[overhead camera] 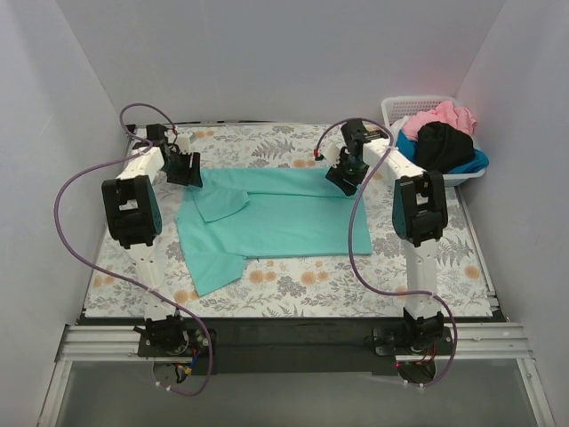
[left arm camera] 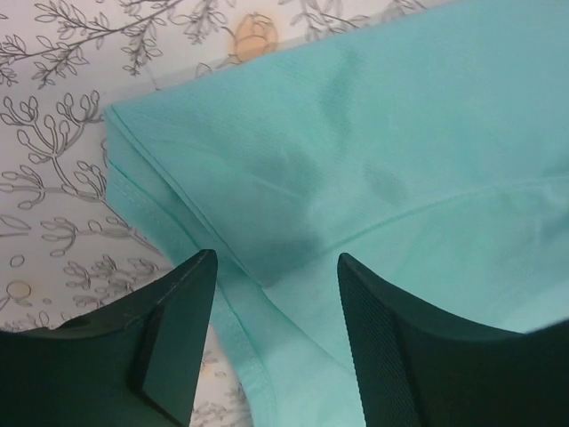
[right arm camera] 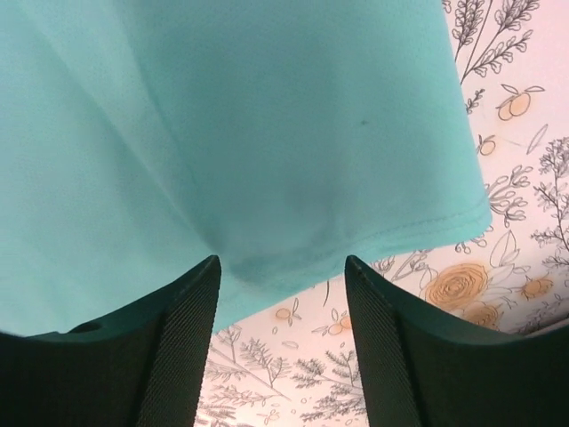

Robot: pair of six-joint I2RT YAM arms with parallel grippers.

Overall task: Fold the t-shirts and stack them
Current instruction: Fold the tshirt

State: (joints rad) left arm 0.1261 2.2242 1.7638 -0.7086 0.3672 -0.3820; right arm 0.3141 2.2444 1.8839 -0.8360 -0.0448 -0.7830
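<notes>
A teal-green t-shirt (overhead camera: 276, 218) lies spread flat on the floral table cloth (overhead camera: 302, 280), one sleeve folded over its left part. My left gripper (overhead camera: 184, 169) is open over the shirt's far left corner; in the left wrist view the shirt (left arm camera: 356, 151) and its hem lie between the fingers (left arm camera: 178, 329). My right gripper (overhead camera: 345, 178) is open over the shirt's far right edge; in the right wrist view the shirt's hem (right arm camera: 267, 133) lies just beyond the fingers (right arm camera: 187, 338). Pink, black and blue t-shirts (overhead camera: 440, 138) are piled in the basket.
A white lattice basket (overhead camera: 411, 107) stands at the far right corner of the table. White walls close in the table on the left, back and right. A black rail (overhead camera: 293, 334) runs along the near edge between the arm bases.
</notes>
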